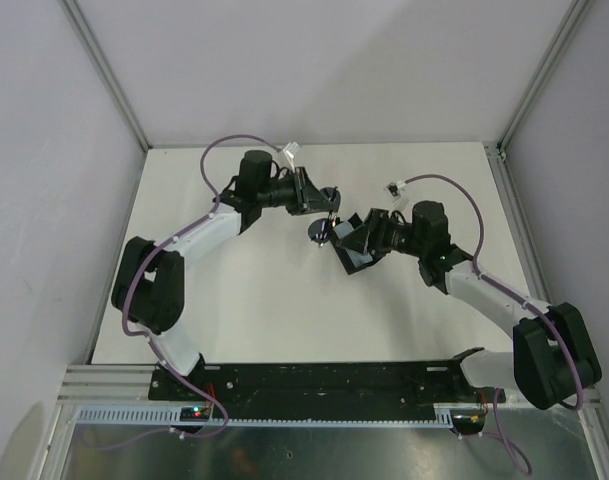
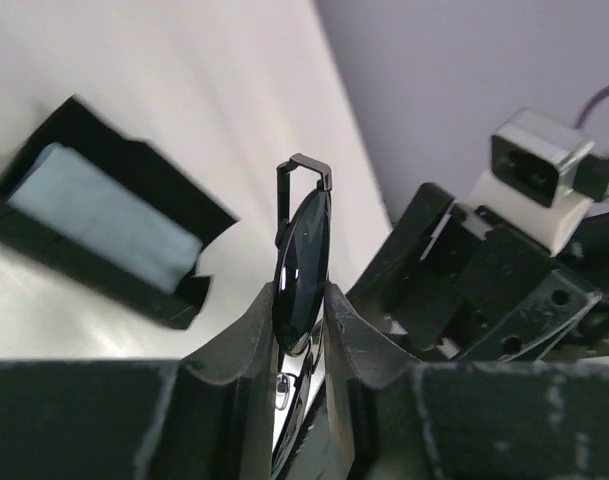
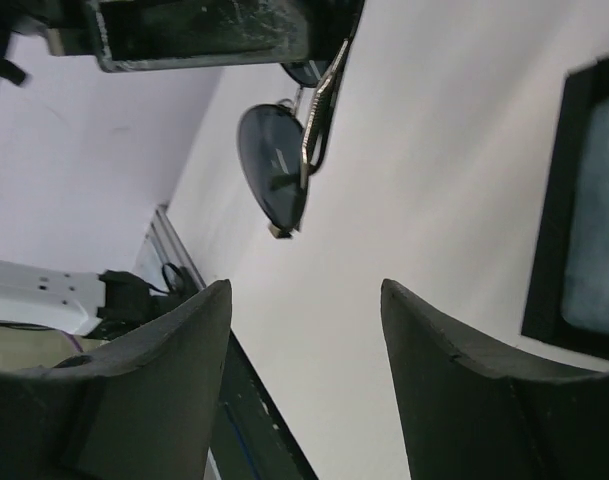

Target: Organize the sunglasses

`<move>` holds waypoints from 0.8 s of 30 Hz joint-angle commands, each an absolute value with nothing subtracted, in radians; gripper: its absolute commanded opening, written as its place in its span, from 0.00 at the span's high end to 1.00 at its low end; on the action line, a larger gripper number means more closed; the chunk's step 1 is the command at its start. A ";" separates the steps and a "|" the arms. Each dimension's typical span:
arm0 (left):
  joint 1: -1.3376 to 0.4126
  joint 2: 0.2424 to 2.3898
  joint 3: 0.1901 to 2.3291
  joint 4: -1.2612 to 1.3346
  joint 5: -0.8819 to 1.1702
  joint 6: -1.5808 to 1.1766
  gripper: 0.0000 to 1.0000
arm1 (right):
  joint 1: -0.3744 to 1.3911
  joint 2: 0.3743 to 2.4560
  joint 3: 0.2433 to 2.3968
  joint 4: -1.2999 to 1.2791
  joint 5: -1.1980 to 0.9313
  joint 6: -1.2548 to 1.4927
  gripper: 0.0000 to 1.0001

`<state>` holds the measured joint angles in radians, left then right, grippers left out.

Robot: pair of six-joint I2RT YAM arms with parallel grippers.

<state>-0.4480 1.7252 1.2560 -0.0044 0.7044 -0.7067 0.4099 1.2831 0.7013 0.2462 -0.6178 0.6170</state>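
My left gripper (image 2: 301,290) is shut on the sunglasses (image 2: 304,250), pinching one dark lens edge-on, and holds them above the table; the pair hangs from it in the top view (image 1: 318,232). The black case (image 2: 79,170) lies open with a light blue cloth (image 2: 104,215) inside it. My right gripper (image 3: 304,290) is open and empty, just right of the sunglasses (image 3: 274,170) and over the case (image 1: 358,263), whose edge shows at the right of the right wrist view (image 3: 584,200). The two grippers (image 1: 327,212) (image 1: 352,240) are close together mid-table.
The white table (image 1: 264,300) is bounded by a metal frame post (image 1: 104,70) at the left and another (image 1: 544,80) at the right. A black base rail (image 1: 324,380) runs along the near edge.
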 commanded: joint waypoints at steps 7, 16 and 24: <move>-0.490 1.658 1.232 0.360 0.791 -1.007 0.75 | 0.377 1.198 0.706 0.455 -0.536 0.743 0.38; -0.521 1.646 1.225 0.376 0.795 -1.020 0.74 | 0.358 1.220 0.707 0.546 -0.550 0.758 0.36; -0.540 1.658 1.222 0.379 0.794 -1.023 0.74 | 0.344 1.246 0.717 0.578 -0.576 0.775 0.51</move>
